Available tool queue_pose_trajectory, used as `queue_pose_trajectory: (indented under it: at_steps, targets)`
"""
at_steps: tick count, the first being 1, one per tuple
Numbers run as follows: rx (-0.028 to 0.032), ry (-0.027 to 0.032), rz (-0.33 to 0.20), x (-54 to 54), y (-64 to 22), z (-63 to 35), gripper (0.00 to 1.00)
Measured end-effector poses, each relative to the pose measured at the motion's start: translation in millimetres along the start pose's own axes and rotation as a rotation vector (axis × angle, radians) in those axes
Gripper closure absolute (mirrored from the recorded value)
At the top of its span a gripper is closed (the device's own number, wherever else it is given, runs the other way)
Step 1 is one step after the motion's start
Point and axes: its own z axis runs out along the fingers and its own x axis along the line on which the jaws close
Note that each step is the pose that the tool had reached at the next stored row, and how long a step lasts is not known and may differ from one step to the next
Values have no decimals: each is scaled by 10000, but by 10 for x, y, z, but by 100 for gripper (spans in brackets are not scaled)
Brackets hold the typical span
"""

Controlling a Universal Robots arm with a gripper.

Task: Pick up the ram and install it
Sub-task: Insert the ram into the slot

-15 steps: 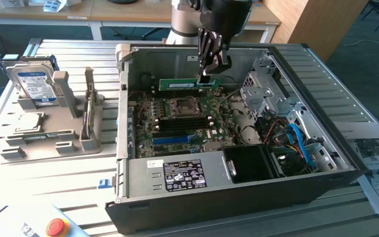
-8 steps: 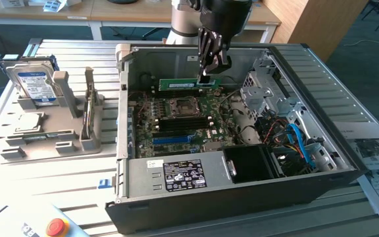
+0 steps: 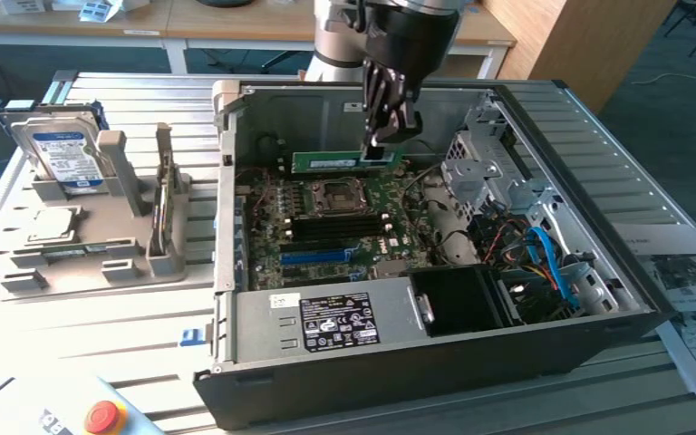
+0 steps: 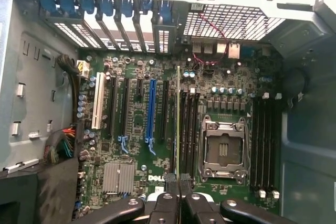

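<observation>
Arm point(image 3: 409, 27): hung from above inside the open case point(image 3: 445, 372), pointing down at the board.
Tool point(image 3: 380, 152): clamped on the ram point(image 3: 323, 161) near its end at the exterior view's right.
Ram: held level over the board, just in front of the socket point(image 3: 330, 195).
Exterior view: a drive point(image 3: 64, 154) stood in a rack on the counter point(image 3: 94, 317), outside the case.
Wrist view: ram point(image 4: 178, 124) seen edge-on between the tool point(image 4: 178, 181) fingers, running along black slots point(image 4: 190, 129) beside the socket point(image 4: 223, 148).
</observation>
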Motion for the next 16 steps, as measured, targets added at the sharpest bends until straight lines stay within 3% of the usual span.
queue_pose_trajectory:
  at_steps: [9,16]
  targets:
    - [2,-1,0,2,-13,158,88]
    - [5,0,0,2,-15,174,88]
